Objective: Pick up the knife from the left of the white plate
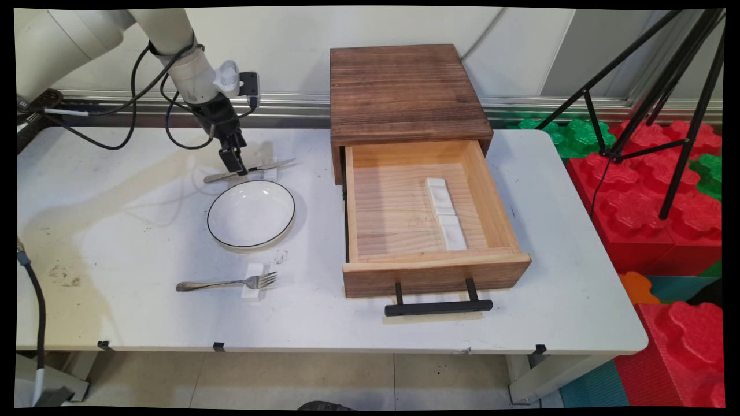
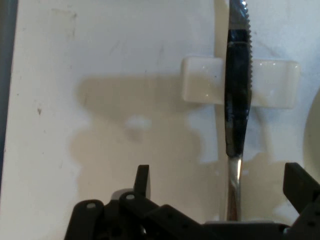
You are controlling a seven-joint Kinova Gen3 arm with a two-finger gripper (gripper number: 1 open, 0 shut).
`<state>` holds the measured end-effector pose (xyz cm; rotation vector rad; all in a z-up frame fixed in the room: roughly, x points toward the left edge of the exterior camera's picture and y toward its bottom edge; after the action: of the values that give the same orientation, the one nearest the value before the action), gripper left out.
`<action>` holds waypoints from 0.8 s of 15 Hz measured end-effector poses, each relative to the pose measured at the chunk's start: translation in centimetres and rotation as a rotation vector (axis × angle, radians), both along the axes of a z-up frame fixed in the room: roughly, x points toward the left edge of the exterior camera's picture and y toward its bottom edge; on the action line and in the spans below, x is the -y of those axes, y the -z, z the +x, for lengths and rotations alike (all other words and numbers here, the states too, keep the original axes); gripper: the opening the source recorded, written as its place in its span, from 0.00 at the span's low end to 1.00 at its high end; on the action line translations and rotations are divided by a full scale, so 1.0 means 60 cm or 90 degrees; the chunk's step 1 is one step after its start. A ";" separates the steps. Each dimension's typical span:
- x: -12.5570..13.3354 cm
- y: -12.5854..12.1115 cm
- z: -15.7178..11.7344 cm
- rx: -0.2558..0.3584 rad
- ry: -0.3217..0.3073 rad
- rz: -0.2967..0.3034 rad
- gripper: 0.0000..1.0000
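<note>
No text, label, brand, number or sign can be read in either view. The wooden box (image 1: pixel 404 92), its drawer (image 1: pixel 430 231), the plate (image 1: pixel 251 215) and the cutlery carry no lettering that shows. The tabletop (image 1: pixel 555 277) bears only smudges, none of them legible as writing.

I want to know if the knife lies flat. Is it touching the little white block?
Touching. In the hand view the knife lies straight across the little white block, with no gap visible where they cross. The main view agrees.
</note>
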<state>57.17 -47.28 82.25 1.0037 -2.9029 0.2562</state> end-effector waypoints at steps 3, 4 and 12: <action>0.006 0.006 0.004 -0.004 0.006 0.003 1.00; 0.008 0.008 0.005 -0.006 0.008 0.003 1.00; 0.012 0.022 0.009 -0.026 0.012 0.009 1.00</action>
<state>57.69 -48.01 80.96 0.9714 -2.8803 0.2133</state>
